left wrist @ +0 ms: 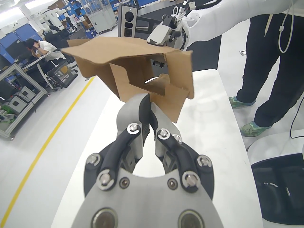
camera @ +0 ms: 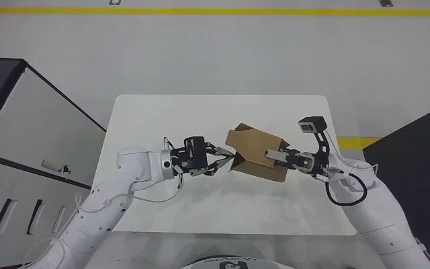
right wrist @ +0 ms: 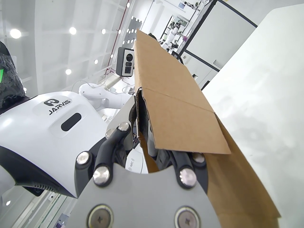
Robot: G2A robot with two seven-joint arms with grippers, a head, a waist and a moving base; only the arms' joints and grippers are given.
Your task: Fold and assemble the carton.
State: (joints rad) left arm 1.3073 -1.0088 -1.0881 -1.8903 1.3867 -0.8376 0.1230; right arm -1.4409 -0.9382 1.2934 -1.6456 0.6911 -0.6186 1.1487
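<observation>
A brown cardboard carton (camera: 259,151), partly folded with loose flaps, is held above the middle of the white table (camera: 168,121) between both arms. My left gripper (camera: 227,160) is at the carton's left end. In the left wrist view its fingertips (left wrist: 142,106) are at the lower flap of the carton (left wrist: 133,48). My right gripper (camera: 274,155) is shut on the carton's right side. In the right wrist view its fingers (right wrist: 140,124) clamp a wall of the carton (right wrist: 175,110). The left wrist view also shows the right gripper (left wrist: 163,36) on the carton's top panel.
Bare table surface (left wrist: 209,124) lies below and around the carton. A dark-framed cabinet (camera: 27,121) stands to the left of the table and a dark block (camera: 403,144) to its right. A yellow floor line (camera: 215,11) runs beyond the far edge.
</observation>
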